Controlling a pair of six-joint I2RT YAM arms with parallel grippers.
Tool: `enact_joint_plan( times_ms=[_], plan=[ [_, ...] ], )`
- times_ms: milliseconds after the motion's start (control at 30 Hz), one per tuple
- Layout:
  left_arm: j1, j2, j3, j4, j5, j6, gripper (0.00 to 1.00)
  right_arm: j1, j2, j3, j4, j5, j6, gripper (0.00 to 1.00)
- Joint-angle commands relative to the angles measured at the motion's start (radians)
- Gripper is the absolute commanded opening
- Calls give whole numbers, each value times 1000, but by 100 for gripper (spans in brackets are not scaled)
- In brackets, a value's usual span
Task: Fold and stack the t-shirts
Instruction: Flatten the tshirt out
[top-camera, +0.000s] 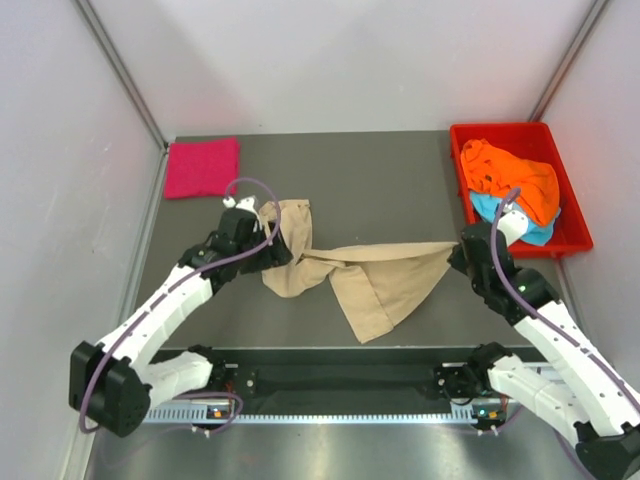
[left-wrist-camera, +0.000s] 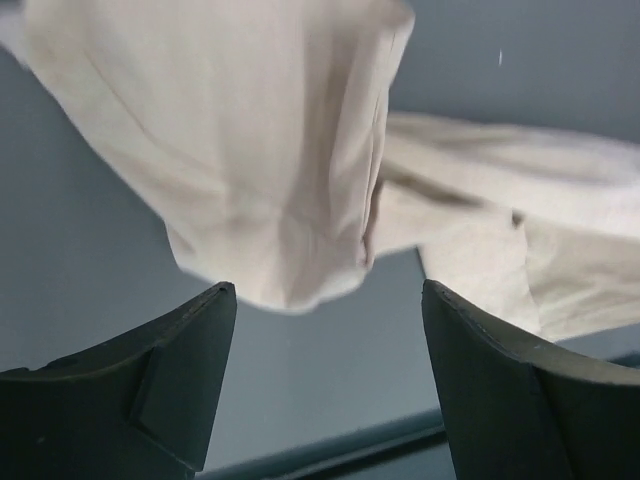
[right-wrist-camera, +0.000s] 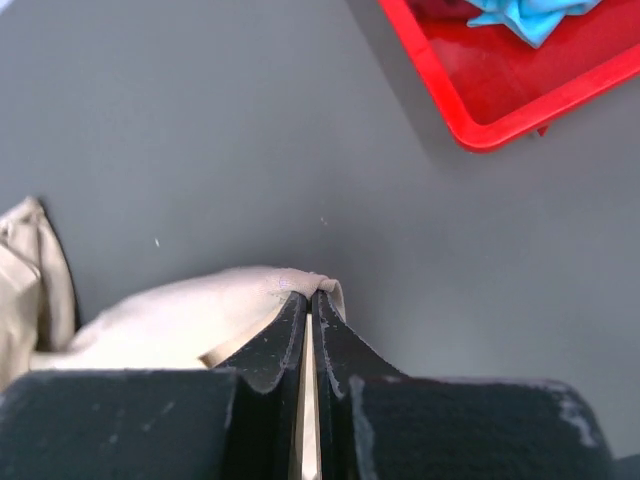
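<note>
A beige t-shirt lies crumpled and stretched across the middle of the table. My right gripper is at its right corner. In the right wrist view, that gripper is shut on a fold of the beige cloth. My left gripper is at the shirt's left end. In the left wrist view it stands open with only bare table between the jaws, and the beige cloth hangs just ahead of them. A folded magenta-pink t-shirt lies at the back left. An orange t-shirt and a light blue one sit in the tray.
The red plastic tray stands at the back right, close behind my right arm; its corner shows in the right wrist view. White walls enclose the table on the left, back and right. A black rail runs along the near edge.
</note>
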Motion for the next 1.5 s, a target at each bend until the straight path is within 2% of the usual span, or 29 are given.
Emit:
enact_joint_plan(
  times_ms=[0, 167, 400, 500, 533, 567, 600, 633, 700, 733, 800, 833, 867, 933, 1000, 1067, 1100, 1133, 1167, 1200, 1233, 1267, 1300, 1367, 1400, 1467],
  plan=[
    [30, 65, 149, 36, -87, 79, 80, -8, -41, 45, -37, -35, -88, 0],
    [54, 351, 388, 24, -58, 173, 80, -8, -78, 24, -14, -97, -88, 0],
    [60, 625, 514, -13, -28, 184, 81, -8, -92, -36, 47, -152, -80, 0],
    [60, 715, 554, -40, 12, 158, 76, -9, -58, -47, 95, -119, -80, 0],
    [60, 752, 565, -51, 24, 149, 73, -12, -45, -39, 106, -103, -80, 0],
    [62, 766, 587, -59, 29, 144, 66, -15, -29, -16, 115, -85, -80, 0],
    [62, 777, 604, -69, 31, 135, 37, -23, 10, -2, 144, -57, -83, 0],
    [63, 789, 658, -74, 14, 129, 20, -43, 32, 15, 161, -45, -86, 0],
    [76, 801, 767, -152, -6, 120, 0, -83, 121, 100, 199, -48, -105, 0],
    [82, 815, 919, -184, -14, 118, 0, -137, 156, 143, 207, -63, -117, 0],
    [88, 821, 1088, -284, -66, 132, 0, -188, 253, 298, 210, -97, -157, 0],
    [88, 823, 1237, -309, -78, 141, 0, -230, 279, 356, 201, -105, -169, 0],
    [88, 817, 1294, -323, -98, 155, 0, -250, 305, 475, 164, -108, -187, 0],
    [88, 771, 1379, -368, -124, 155, 0, -294, 341, 573, 130, -111, -206, 0],
    [88, 664, 1323, -363, -108, 144, 0, -314, 327, 639, 112, -106, -227, 0],
    [88, 553, 1072, -283, -48, 114, 0, -331, 293, 635, 91, -105, -241, 0],
    [88, 427, 960, -240, -29, 98, 0, -334, 279, 621, 81, -111, -240, 0],
    [88, 362, 736, -202, -11, 75, 0, -339, 263, 598, 75, -120, -238, 0],
    [88, 300, 627, -124, 18, 20, 0, -339, 223, 540, 68, -149, -235, 0],
    [86, 237, 526, -97, 76, -10, 0, -339, 201, 505, 67, -169, -234, 0],
    [79, 121, 350, -81, 93, -43, 0, -339, 177, 427, 66, -187, -234, 0],
    [74, 65, 269, -50, 110, -96, 0, -339, 128, 388, 61, -216, -235, 0],
    [70, -35, 199, -54, 121, -119, 0, -339, 103, 351, 52, -226, -234, 0],
    [50, -133, 38, -98, 113, -188, 2, -339, 36, 244, 29, -262, -224, 0],
    [44, -223, -10, -112, 112, -213, 21, -339, 19, 213, 21, -275, -220, 0],
    [42, -300, -119, -142, 117, -273, 40, -340, -20, 143, 8, -301, -214, 0]
  ],
)
